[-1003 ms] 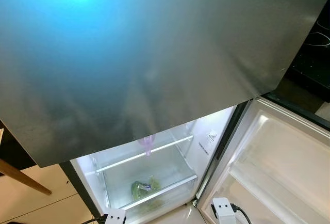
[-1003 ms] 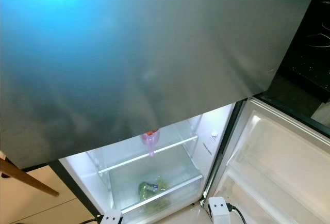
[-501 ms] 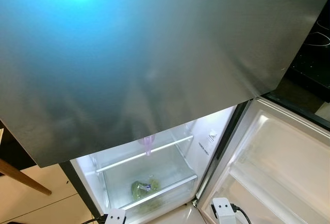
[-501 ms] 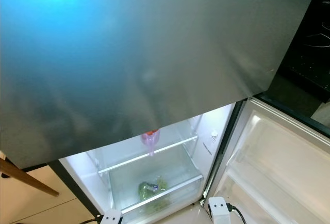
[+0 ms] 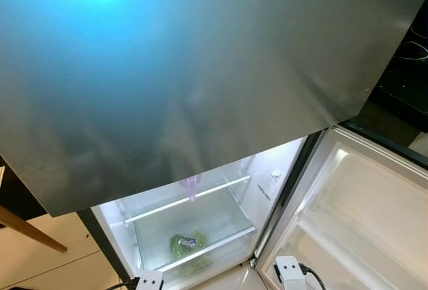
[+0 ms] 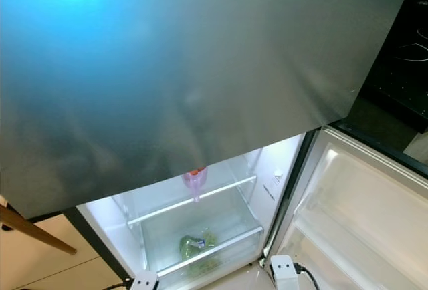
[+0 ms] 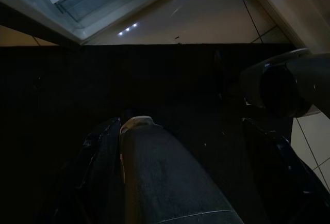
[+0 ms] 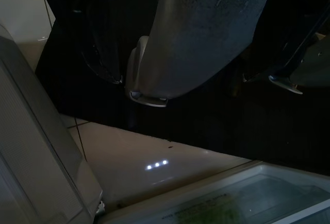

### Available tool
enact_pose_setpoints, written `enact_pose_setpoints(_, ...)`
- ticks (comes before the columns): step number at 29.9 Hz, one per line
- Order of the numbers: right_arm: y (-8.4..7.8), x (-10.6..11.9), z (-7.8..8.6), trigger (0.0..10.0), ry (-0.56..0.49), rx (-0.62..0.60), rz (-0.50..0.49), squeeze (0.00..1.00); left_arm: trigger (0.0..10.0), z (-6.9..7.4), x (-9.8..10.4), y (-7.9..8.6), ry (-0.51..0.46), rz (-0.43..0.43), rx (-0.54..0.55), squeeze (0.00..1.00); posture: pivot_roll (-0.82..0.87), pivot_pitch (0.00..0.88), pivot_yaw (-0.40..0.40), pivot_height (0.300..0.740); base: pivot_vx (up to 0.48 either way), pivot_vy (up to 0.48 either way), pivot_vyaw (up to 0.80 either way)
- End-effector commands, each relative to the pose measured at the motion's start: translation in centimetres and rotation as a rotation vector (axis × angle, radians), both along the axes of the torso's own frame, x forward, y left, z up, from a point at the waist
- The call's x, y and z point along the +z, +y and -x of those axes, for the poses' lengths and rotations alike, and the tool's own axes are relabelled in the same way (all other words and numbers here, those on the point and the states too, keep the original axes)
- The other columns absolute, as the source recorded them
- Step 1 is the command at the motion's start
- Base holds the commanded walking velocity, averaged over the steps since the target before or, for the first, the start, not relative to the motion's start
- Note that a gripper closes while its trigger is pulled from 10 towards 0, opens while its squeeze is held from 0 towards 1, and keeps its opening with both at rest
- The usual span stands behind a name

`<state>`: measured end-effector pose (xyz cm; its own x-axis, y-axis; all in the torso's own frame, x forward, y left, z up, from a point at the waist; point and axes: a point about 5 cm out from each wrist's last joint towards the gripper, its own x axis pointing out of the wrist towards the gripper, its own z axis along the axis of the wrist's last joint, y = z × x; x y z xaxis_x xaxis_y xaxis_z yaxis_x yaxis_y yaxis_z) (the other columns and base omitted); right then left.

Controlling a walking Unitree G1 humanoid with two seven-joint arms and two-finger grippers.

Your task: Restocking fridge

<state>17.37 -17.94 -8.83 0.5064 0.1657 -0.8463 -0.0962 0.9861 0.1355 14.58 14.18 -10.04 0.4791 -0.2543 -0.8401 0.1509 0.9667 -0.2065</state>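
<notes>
The fridge's [image 5: 200,230] lower compartment is standing open and lit, under a closed steel upper door [image 5: 200,69]. A green leafy vegetable bag [image 5: 187,242] is lying in the clear crisper drawer [image 5: 200,253], a purple item [image 5: 190,184] sitting on the shelf above. Both arms are hanging low; whether either hand is open, I cannot tell. Rising carelessly could be knocking the head against the upper door.
</notes>
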Motion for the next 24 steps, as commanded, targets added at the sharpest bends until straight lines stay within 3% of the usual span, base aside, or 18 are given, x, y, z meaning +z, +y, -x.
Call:
enact_pose_setpoints(1,-0.14,-0.17,0.41,10.0,0.011,0.001,0.007,0.0,10.0,0.62,-0.25,-0.62,0.025,0.009,-0.005,0.0,-0.04,0.053,-0.045,0.74,0.0,0.0,0.0)
enact_pose_setpoints(24,-0.14,-0.15,0.35,10.0,0.009,-0.001,0.008,0.0,10.0,0.59,-0.24,-0.65,0.025,0.01,-0.005,0.0,-0.04,0.053,-0.045,0.74,0.0,0.0,0.0)
